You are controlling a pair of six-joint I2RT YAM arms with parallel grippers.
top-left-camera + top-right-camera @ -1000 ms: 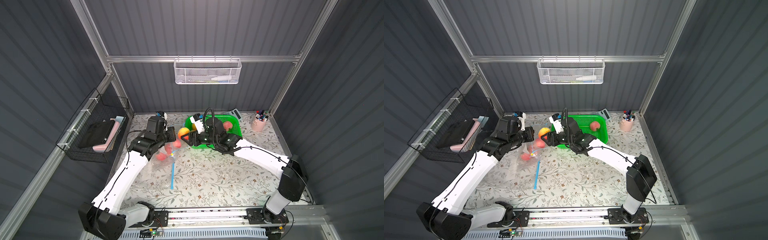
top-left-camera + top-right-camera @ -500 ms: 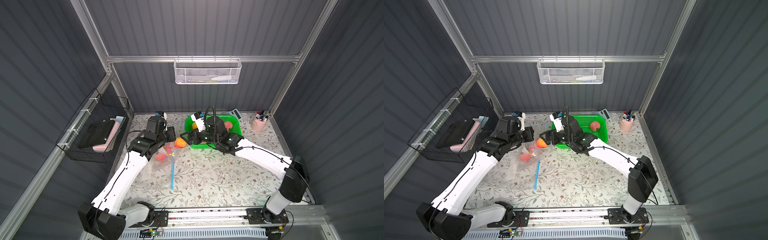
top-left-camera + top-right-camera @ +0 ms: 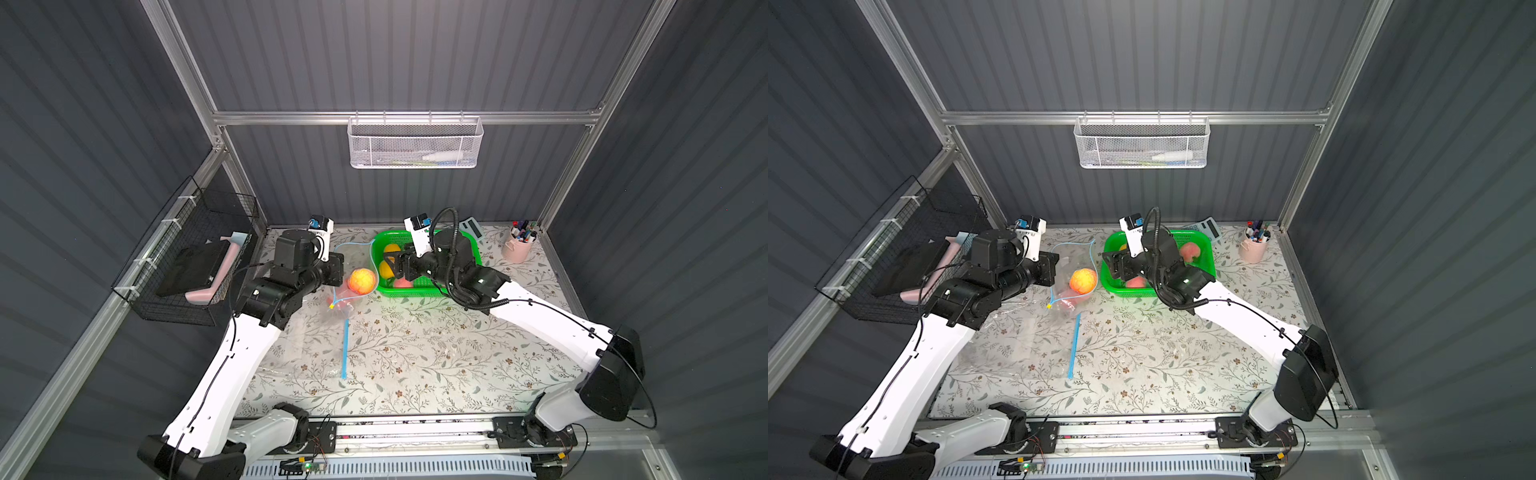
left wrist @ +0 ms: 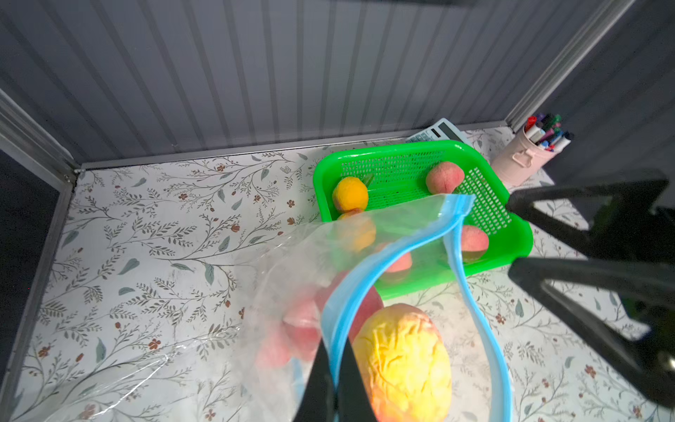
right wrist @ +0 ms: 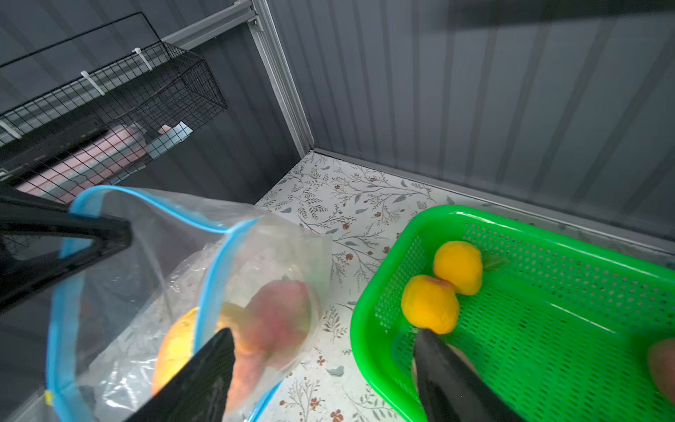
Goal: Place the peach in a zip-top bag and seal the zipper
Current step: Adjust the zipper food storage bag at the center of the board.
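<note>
Floral desk (image 3: pixel 436 365) in both top views carries the zip-top bag (image 3: pixel 353 262) with the peach (image 3: pixel 362 281) lodged in its open mouth, just beside the green basket (image 3: pixel 409 293); a spare bag's blue zipper strip (image 3: pixel 345 349) lies flat near it. Left wrist view: my left jaws are pressed together on the blue zipper rim (image 4: pixel 359 288), a pinch I judge needs to be firm so the peach can settle deeper. Right wrist view: my right jaws stand spread and empty, the basket well below any reach for the zipper.
</note>
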